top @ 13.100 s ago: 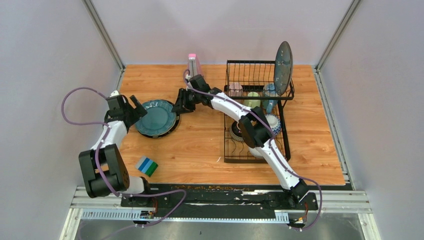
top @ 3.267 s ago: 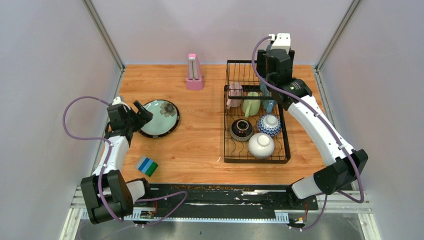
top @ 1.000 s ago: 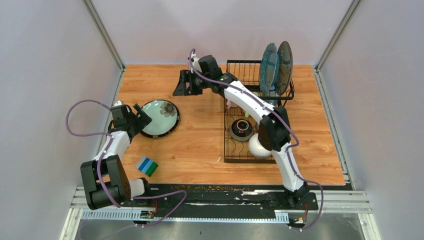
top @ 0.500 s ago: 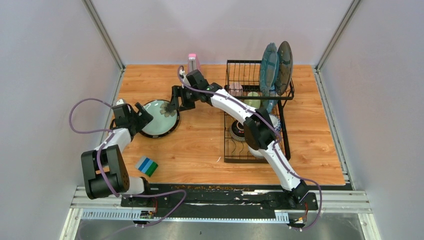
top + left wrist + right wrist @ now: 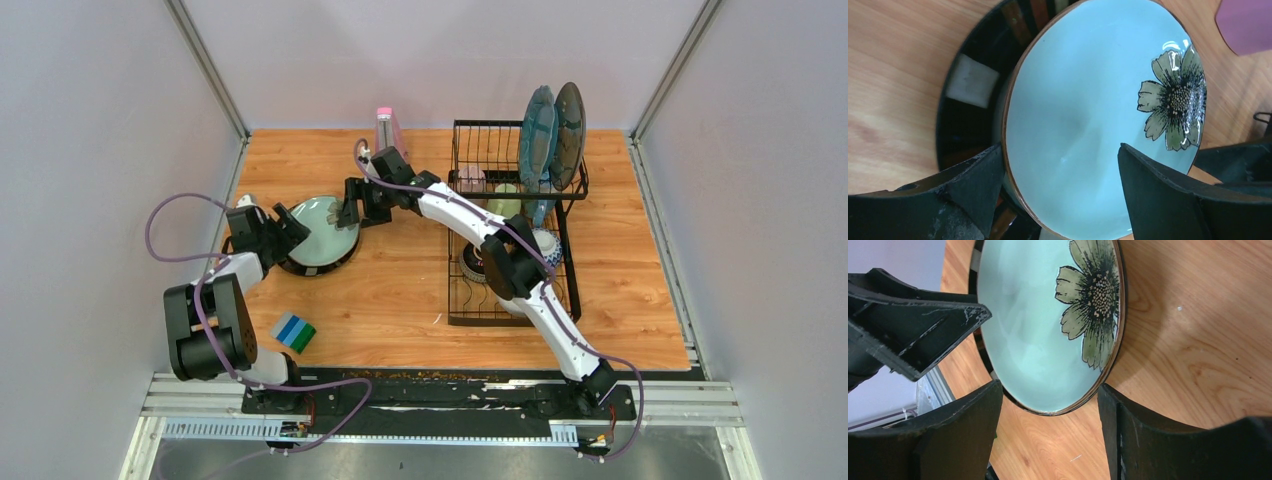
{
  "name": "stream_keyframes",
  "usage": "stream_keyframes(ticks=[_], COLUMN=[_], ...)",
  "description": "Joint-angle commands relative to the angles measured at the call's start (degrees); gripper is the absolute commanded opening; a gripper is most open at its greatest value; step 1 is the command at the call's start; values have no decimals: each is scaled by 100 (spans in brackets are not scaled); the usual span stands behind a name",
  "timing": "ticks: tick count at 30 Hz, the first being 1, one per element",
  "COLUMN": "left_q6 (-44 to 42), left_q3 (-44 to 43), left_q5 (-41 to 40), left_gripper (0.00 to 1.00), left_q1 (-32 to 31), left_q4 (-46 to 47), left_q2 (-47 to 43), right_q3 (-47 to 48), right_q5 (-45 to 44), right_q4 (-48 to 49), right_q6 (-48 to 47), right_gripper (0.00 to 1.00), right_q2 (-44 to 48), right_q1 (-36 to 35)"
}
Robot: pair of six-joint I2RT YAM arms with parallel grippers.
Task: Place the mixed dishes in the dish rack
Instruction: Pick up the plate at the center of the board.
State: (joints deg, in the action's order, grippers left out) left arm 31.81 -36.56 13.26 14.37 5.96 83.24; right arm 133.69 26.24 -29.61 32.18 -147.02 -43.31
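Dish rack (image 5: 512,323): plates (image 5: 538,130), mugs (image 5: 470,179), bowls (image 5: 550,245); left hand (image 5: 288,225), right hand (image 5: 350,212) wide beside flower plate (image 5: 322,238).

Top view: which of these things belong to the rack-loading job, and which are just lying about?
Job:
dish rack
flower plate
dark plate under it
two blue-grey plates standing in the rack
mugs
bowls

Lying about:
pink metronome
striped block

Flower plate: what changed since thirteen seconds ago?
The teal plate that covered it now stands in the dish rack. The right pincer came back to the rim of the flower plate; the left pincer tipped its edge up. The metronome and block stayed.
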Motion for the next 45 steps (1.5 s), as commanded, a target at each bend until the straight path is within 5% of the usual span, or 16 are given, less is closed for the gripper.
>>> stream_keyframes(ticks=[1,11,22,31,34,45], left_q6=[-172,-276,-340,-356,-306,-290], left_q3=[-56,-115,-82,-55,-25,-39], left_q5=[573,987,1111,1283,1379,1413], left_gripper=[88,83,82,80,80,80], left_q1=[-13,-106,-139,-154,-153,-154], left_q4=[-23,25,-9,43,170,183], left_q2=[320,664,731,818,831,878], right_q3=[164,184,-353,-828,-920,-1529], right_q5=[-367,-526,-783,-923,-703,-1453], right_q4=[131,190,1453,2047,2200,2205], right_q6=[116,264,877,1311,1611,1180], right_gripper=[71,71,62,46,31,26], right_q2=[-31,-298,-311,-254,-288,370], right_q1=[7,24,24,45,98,86])
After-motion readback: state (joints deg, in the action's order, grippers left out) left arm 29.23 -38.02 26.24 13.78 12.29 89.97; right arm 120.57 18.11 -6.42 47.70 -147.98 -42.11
